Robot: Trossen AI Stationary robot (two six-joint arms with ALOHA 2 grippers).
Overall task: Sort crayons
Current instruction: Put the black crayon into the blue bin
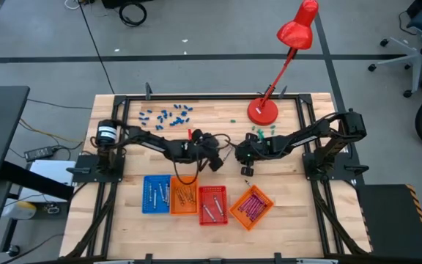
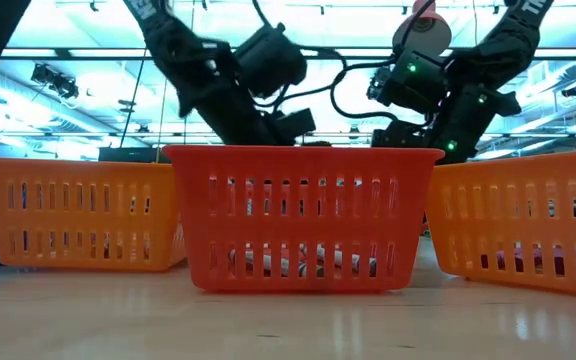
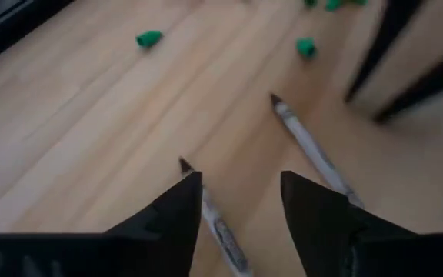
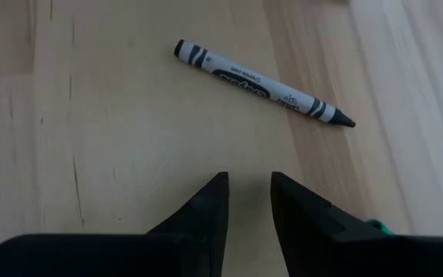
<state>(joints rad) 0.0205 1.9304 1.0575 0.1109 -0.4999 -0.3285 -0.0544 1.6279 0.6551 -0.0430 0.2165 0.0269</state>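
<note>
I am working both arms over the middle of the pale wooden desk point(image 1: 218, 117), above the row of four slotted plastic trays point(image 1: 212, 203) at the near edge. My left gripper point(image 3: 241, 204) is hovering with its fingers apart, astride a thin silvery-grey paper-wrapped crayon point(image 3: 215, 223) lying flat on the wood; nothing is clamped yet. In the left wrist view that crayon's dark tip is pointing toward about eleven o'clock, its long axis running from there down between the fingers, and a second grey crayon point(image 3: 311, 150) is lying beside it, nearly parallel, tip also toward eleven. To do this pick well, I am judging that I should be lowering squarely so the fingers are closing across the short width, near mid-length, and keeping clear of the neighbour. My right gripper point(image 4: 250, 204) is waiting low over the desk with its fingers partly apart and holding nothing; in its wrist view a grey crayon with black bands point(image 4: 261, 82) is lying ahead of it, long axis running from ten o'clock to four o'clock, pointed tip toward four. Stubby green bits point(image 3: 149, 38) are lying scattered beyond.
</note>
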